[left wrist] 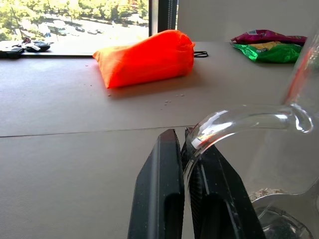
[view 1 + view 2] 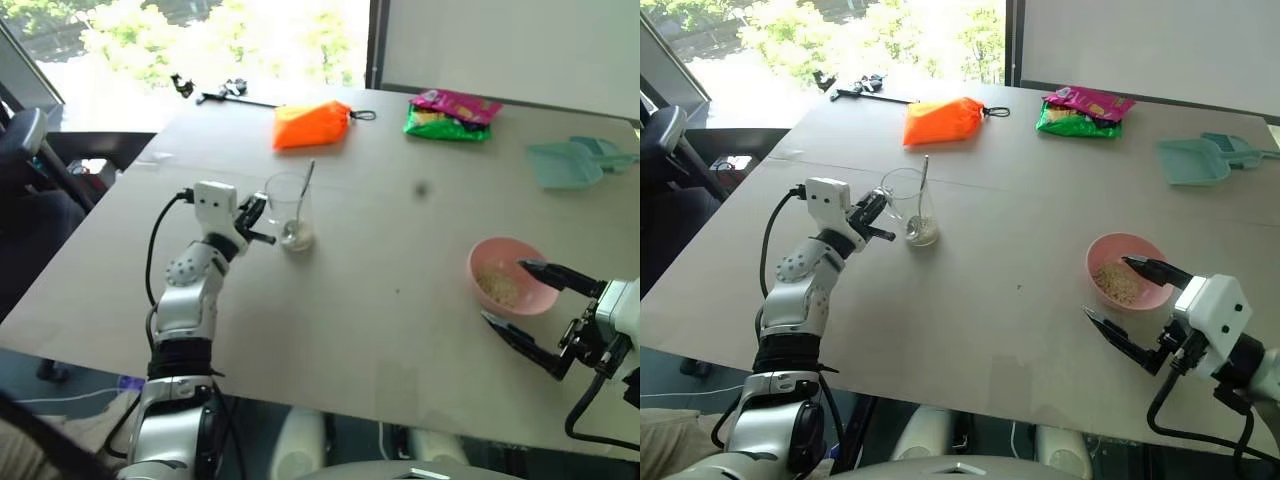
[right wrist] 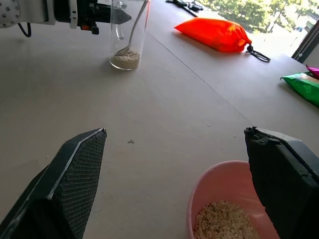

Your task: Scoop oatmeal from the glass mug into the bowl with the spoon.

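The clear glass mug (image 2: 290, 208) stands left of the table's middle. A little pale oatmeal (image 3: 124, 59) lies at its bottom, and the silver spoon (image 2: 306, 186) leans inside with its handle above the rim. My left gripper (image 2: 258, 222) is shut on the mug's handle (image 1: 249, 119), its black fingers (image 1: 159, 199) pinching the glass loop. The pink bowl (image 2: 535, 292) sits at the right near the front edge with oatmeal (image 3: 224, 221) in it. My right gripper (image 2: 503, 292) is open just in front of the bowl, holding nothing, one finger over the rim.
An orange pouch (image 2: 312, 125) and a green and pink snack bag (image 2: 452, 115) lie at the back of the table. A teal scoop (image 2: 570, 160) rests at the far right. Black tools (image 2: 220, 92) lie near the far left edge. A chair (image 2: 25, 140) stands off the left side.
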You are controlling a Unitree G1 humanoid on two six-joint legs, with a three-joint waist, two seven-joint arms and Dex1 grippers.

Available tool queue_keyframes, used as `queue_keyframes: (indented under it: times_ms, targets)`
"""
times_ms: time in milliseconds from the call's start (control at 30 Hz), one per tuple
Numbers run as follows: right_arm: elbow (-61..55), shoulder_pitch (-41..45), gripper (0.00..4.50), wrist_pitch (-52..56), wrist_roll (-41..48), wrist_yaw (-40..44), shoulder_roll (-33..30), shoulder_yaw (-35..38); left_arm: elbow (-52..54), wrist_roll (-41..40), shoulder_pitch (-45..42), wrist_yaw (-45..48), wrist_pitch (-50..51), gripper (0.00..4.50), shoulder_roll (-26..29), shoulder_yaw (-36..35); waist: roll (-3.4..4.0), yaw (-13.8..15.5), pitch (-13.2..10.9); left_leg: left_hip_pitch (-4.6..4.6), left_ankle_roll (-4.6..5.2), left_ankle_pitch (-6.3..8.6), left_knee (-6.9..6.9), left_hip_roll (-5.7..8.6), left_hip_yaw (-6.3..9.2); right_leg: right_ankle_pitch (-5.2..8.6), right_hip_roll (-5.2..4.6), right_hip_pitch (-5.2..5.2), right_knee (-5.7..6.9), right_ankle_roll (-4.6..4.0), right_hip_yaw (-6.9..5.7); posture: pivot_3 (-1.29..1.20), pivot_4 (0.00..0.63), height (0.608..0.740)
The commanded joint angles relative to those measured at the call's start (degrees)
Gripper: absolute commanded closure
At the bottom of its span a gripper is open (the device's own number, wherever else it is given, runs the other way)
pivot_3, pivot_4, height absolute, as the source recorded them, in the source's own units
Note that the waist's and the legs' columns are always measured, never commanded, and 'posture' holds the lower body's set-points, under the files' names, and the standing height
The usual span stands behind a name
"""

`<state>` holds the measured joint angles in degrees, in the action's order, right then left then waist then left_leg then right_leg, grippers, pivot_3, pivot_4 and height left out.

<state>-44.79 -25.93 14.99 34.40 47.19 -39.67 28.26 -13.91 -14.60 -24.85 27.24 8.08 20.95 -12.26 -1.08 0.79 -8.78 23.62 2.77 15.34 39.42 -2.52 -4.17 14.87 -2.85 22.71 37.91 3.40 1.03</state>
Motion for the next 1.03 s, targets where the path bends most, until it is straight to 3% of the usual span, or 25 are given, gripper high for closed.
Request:
queue_keyframes:
  times_ms: [33, 300, 767, 1033]
  targets:
    - [0.5, 0.4, 0.0, -3.5, -1.6, 1.1, 0.4, 0.9, 3.4, -2.0, 0.2, -0.3, 1.0, 3.58, 0.2, -1.3, -0.01, 0.0, 0.0, 0.0, 0.0, 0.0, 0.0, 0.0, 0.0, 0.0, 0.0, 0.0, 0.0, 0.0, 0.01, 0.0, 0.15, 0.739]
    - [4.0, -0.3, 0.0, -7.2, -2.1, 3.8, 1.3, 1.5, 12.9, -5.0, 6.0, -1.5, 6.0, 0.06, 0.7, -2.7, 0.0, 0.0, 0.0, 0.03, -0.04, -0.03, 0.0, -0.01, 0.03, 0.0, -0.01, 0.0, -0.01, 0.0, 0.02, 0.0, 0.15, 0.739]
    - [22.1, -7.5, 0.0, -15.9, -6.1, 12.7, 0.8, 8.6, 37.4, -17.7, 28.9, 7.8, 18.2, 0.02, 9.7, -7.1, 0.04, 0.1, 0.1, -0.08, -0.01, 0.0, -0.04, -0.25, -0.04, 0.12, -0.1, -0.03, -0.01, -0.23, 0.04, 0.0, 0.15, 0.739]
    - [28.0, -10.3, 0.0, -17.8, -8.1, 14.0, -0.1, 10.4, 41.8, -21.4, 33.9, 10.6, 20.8, 0.02, 12.6, -7.5, 0.17, 0.0, 0.1, -0.15, 0.0, 0.01, -0.07, -0.27, -0.14, 0.15, -0.17, -0.03, -0.03, -0.27, 0.09, 0.0, 0.15, 0.739]
